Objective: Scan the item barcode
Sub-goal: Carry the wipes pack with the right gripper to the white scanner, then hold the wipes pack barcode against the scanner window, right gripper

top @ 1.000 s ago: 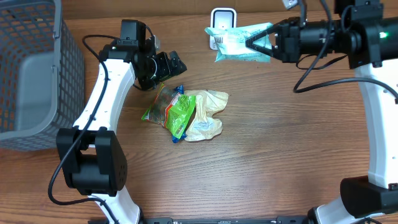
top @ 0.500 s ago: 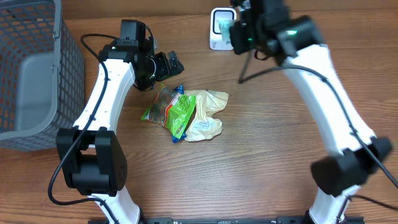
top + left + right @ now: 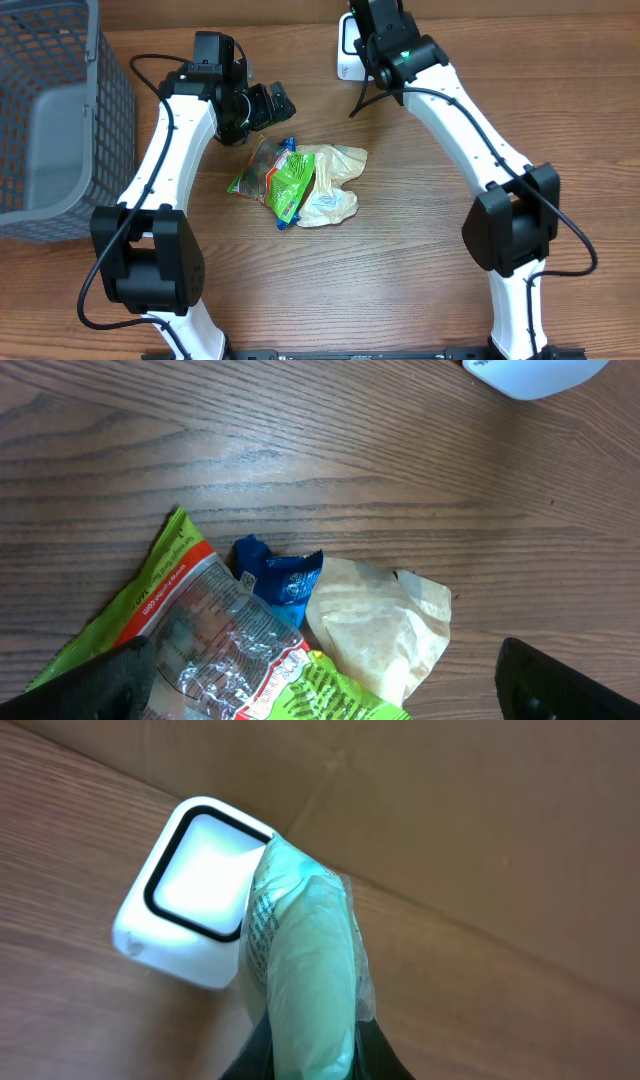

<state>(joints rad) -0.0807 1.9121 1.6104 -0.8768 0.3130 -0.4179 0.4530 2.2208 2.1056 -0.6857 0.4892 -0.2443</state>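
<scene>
right gripper [image 3: 315, 1058] clamped on the mint-green packet [image 3: 305, 960], dark fingers pinching its lower end at the bottom of the right wrist view; packet stands up out of the jaws, crumpled, print running along its left edge. packet sits at the far edge of the table [image 3: 400, 260], right by the white scanner [image 3: 195, 892]: in the wrist view its top overlaps the scanner's right side, next to the black-rimmed window. can't tell if it touches the scanner or hangs in front of it. overhead, the right arm reaches across to the scanner and covers part of it, packet itself not made out there. left gripper [image 3: 272, 110] released, spread wide, nothing between the jaws, hanging near the far-left side of the pile mid-table. left wrist view: its fingers [image 3: 560, 685] show dark in the two bottom corners, pile under them. pile = green packet [image 3: 200, 650] with orange stripe and clear window, small blue packet [image 3: 280, 575] tucked between it and the cream bag [image 3: 375, 625], all touching or overlapping. white scanner corner shows at top right of that view, apart from the pile. grey mesh basket [image 3: 50, 110] at the left edge of the table, well apart from the pile
</scene>
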